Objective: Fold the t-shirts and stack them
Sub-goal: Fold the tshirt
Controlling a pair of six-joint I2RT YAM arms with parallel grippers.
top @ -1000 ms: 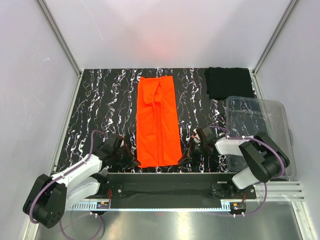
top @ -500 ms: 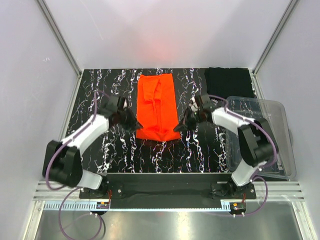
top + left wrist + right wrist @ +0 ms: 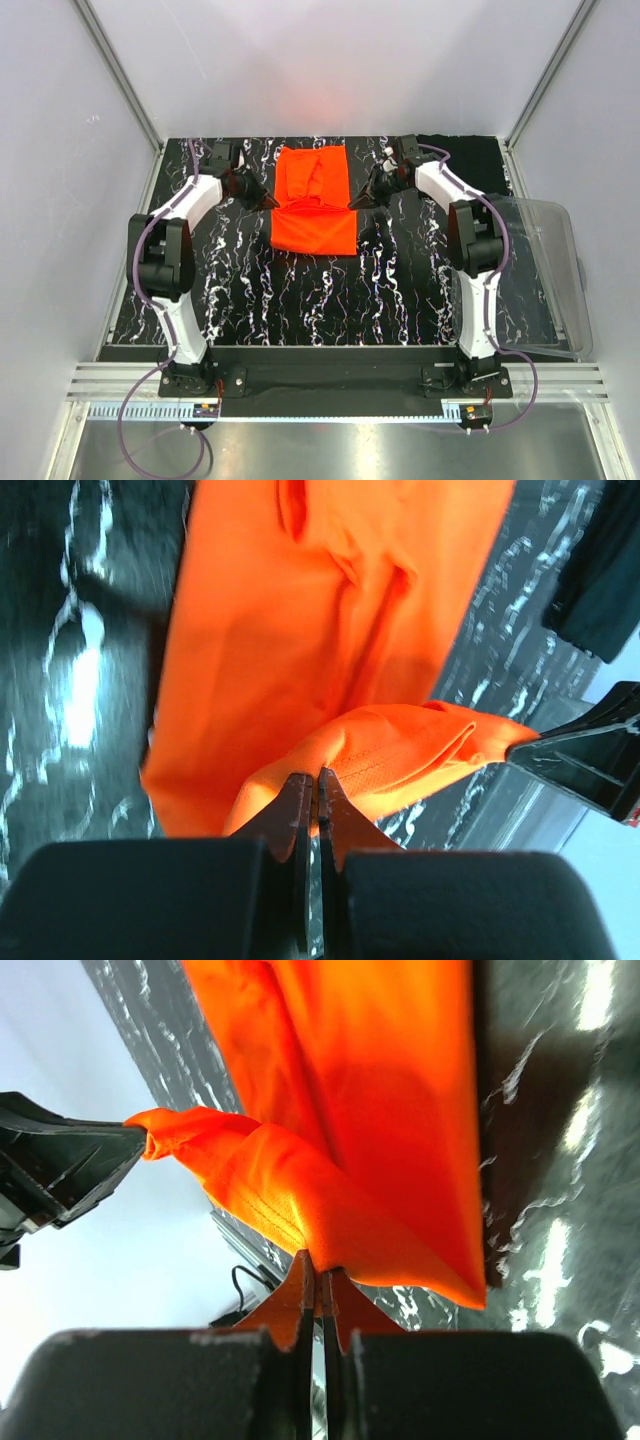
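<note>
The orange-red t-shirt (image 3: 315, 200) lies folded into a narrow strip at the back middle of the black marbled table, its near end doubled back over the far part. My left gripper (image 3: 264, 198) is shut on the shirt's left hem corner (image 3: 330, 770). My right gripper (image 3: 358, 201) is shut on the right hem corner (image 3: 320, 1250). Both hold the hem lifted above the lower layer. The black t-shirt (image 3: 462, 150) lies folded at the back right corner, partly hidden behind my right arm.
A clear plastic bin (image 3: 540, 290) stands at the right edge of the table. White walls with metal posts close in the back and sides. The arm bases sit on the rail at the near edge.
Both grippers have carried the shirt's near hem from the front edge toward the back, folding the strip over itself. The arms are now stretched far out.
</note>
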